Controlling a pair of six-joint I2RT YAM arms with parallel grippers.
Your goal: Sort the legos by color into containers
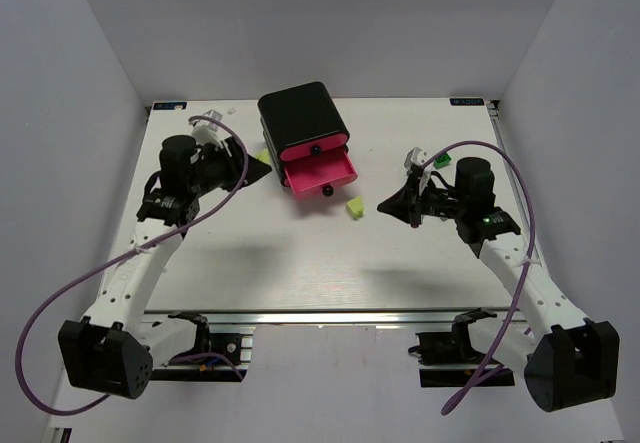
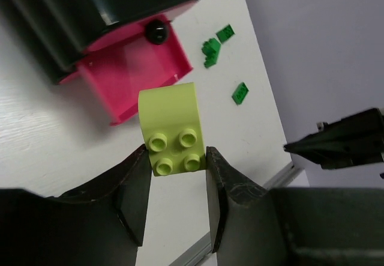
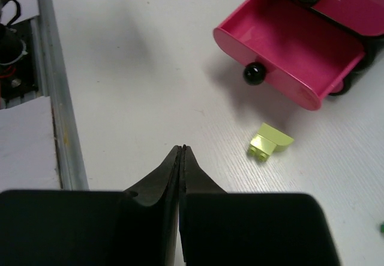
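Open tabletop (image 1: 330, 263) lies in front of the cabinet (image 1: 300, 113); its pulled-out drawer (image 1: 320, 173) juts forward, a loose yellow brick (image 1: 354, 207) just beside its right corner

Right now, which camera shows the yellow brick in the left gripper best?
Left wrist: the brick fills the centre, studs toward the lens, pinched in the left gripper. The top view shows only a yellow speck at that gripper's tip. The right wrist misses it, showing only another yellow brick.
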